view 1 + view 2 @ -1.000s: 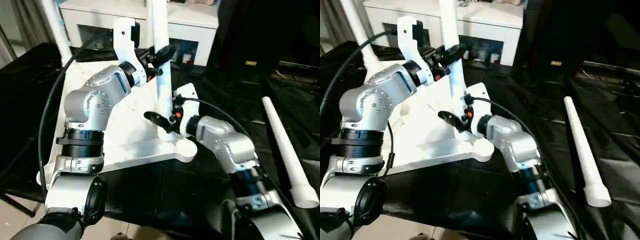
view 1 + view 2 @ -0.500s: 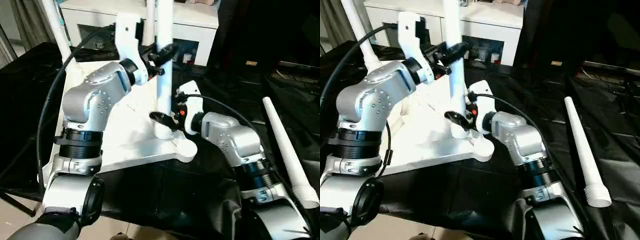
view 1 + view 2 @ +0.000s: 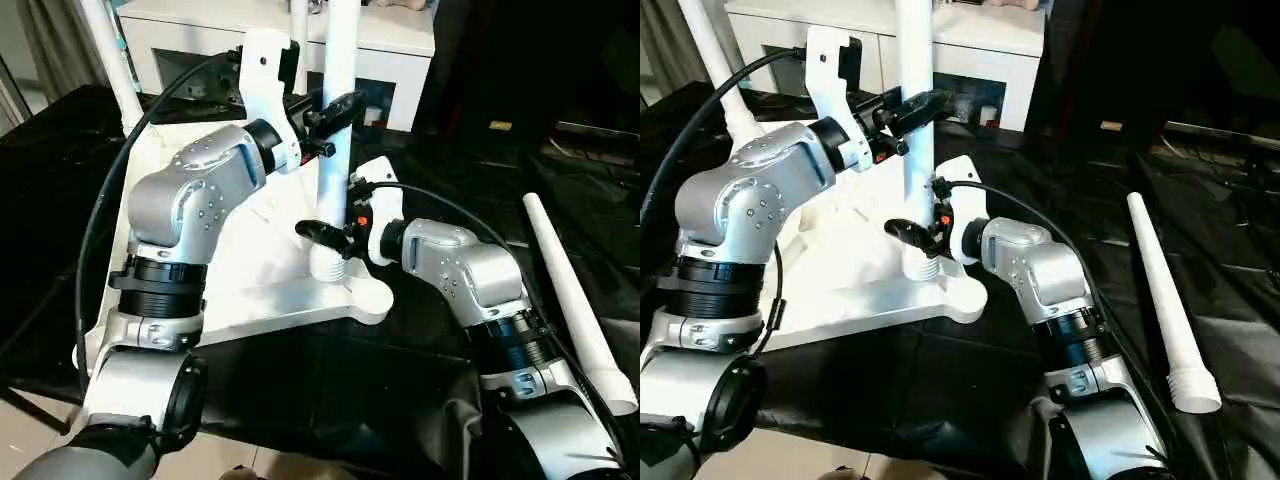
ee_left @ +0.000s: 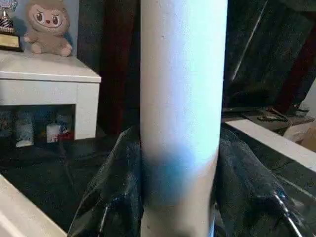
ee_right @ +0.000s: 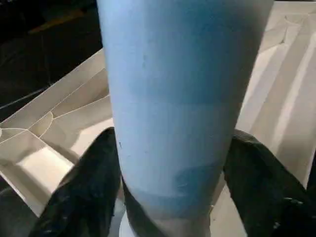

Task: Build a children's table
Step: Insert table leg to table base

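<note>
While standing upright in the near corner socket (image 3: 330,268) of the upside-down tabletop (image 3: 255,265), clamped high up by the left claw (image 3: 335,112), fingers (image 4: 111,197) pressed to either side: one white tube leg (image 3: 336,150). Just above that socket, straddled by the right claw (image 3: 335,238), black fingers (image 5: 84,192) close at both flanks; firm grip or mere touch, cannot tell. Well right of the tabletop, lying loose on black sheeting (image 3: 440,170): another leg (image 3: 570,300). Beyond the tabletop, a white cabinet (image 3: 390,50).
</note>
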Robot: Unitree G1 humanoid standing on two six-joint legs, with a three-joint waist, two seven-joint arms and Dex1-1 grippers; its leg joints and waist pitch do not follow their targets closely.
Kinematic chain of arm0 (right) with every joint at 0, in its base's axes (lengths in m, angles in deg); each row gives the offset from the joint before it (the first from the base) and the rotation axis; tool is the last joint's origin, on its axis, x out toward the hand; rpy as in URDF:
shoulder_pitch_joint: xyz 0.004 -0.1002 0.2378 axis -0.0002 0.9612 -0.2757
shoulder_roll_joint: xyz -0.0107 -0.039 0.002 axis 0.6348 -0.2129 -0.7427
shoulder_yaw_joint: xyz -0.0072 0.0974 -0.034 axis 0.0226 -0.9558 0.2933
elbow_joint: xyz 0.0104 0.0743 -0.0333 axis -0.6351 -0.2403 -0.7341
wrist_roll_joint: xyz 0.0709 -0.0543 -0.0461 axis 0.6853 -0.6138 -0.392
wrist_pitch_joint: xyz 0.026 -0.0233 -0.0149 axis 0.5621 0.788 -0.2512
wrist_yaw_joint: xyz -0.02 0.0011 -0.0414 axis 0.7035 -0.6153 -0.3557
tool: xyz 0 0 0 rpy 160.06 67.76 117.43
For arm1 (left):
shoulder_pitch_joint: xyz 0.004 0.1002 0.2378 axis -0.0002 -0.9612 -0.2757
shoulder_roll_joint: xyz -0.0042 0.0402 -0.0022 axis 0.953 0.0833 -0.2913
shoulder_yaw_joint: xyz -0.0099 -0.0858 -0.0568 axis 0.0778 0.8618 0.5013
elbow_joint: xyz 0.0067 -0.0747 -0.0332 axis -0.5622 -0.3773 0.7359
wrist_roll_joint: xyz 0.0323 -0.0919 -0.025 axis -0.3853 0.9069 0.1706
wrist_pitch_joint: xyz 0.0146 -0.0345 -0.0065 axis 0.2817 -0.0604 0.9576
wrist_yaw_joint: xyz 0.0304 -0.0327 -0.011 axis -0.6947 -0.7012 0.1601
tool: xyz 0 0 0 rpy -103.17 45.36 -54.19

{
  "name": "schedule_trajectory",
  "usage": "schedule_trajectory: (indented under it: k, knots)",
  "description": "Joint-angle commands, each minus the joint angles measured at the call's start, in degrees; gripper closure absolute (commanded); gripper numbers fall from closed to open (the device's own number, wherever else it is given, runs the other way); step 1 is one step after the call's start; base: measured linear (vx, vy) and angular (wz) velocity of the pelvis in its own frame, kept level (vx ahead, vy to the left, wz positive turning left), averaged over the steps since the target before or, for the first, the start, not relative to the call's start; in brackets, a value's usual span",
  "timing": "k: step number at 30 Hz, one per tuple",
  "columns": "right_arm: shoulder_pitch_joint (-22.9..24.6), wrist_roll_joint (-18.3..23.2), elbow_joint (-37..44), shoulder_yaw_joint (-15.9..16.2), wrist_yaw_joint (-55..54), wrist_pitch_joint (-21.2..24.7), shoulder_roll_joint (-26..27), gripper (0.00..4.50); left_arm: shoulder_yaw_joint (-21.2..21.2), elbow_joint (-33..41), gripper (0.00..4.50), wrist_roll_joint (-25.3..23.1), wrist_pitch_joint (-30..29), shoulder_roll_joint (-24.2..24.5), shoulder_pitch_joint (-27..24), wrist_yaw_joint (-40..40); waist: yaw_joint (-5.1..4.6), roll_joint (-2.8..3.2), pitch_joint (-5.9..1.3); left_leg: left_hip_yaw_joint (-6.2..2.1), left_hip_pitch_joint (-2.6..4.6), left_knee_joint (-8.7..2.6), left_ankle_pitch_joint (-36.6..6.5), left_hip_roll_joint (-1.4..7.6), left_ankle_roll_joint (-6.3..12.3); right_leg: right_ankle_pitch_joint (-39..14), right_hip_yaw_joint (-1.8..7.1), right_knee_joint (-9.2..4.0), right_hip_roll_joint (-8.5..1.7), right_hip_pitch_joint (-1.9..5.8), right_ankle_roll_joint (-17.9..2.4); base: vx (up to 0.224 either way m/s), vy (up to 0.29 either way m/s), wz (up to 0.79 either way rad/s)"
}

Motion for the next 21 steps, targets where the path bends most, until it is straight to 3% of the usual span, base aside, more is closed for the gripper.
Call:
schedule_trajectory:
  k: [1,10,18,19,21]
  knots:
    - [-0.66,0.34,0.74,-0.52,0.22,0.98,-0.31,1.88,-0.72,1.58,2.79,-0.5,0.06,0.17,-0.05,0.56,0.05,0.22,-3.78,-0.63,1.17,-3.76,-2.14,2.25,-1.63,9.5,2.77,-3.25,-3.79,3.31,-12.43,0.0,0.0,0.0]
    - [-0.53,0.75,0.31,-0.48,0.55,1.37,-0.29,2.57,-0.56,2.01,2.79,0.02,-0.05,0.13,-0.03,0.86,0.07,0.1,-3.77,-0.58,1.14,-3.69,-1.68,2.21,-1.19,9.9,2.78,-3.21,-3.82,3.33,-12.57,0.0,0.0,0.0]
    - [-0.4,0.73,-0.25,-0.58,0.81,0.86,-0.23,2.65,-0.1,2.45,2.79,0.35,0.08,-0.22,0.18,0.8,0.02,0.12,-3.8,-0.61,1.13,-3.7,-1.51,2.22,-1.46,10.05,2.76,-3.17,-3.76,3.33,-12.49,0.0,0.0,0.0]
    - [-0.37,0.79,-0.22,-0.67,0.8,0.71,-0.2,2.65,0.44,2.7,2.44,1.36,0.05,-0.62,0.24,1.27,0.05,0.01,-3.79,-0.58,1.1,-3.7,-1.5,2.17,-1.36,10.16,2.77,-3.19,-3.8,3.39,-12.51,0.0,0.0,0.0]
    - [-0.31,0.95,-0.13,-0.97,0.71,0.35,-0.15,2.65,1.43,3.35,2.23,3.44,-0.79,-1.27,0.26,2.04,0.04,0.07,-3.79,-0.57,1.1,-3.65,-1.42,2.18,-1.31,10.27,2.79,-3.15,-3.8,3.38,-12.62,0.0,0.0,0.0]
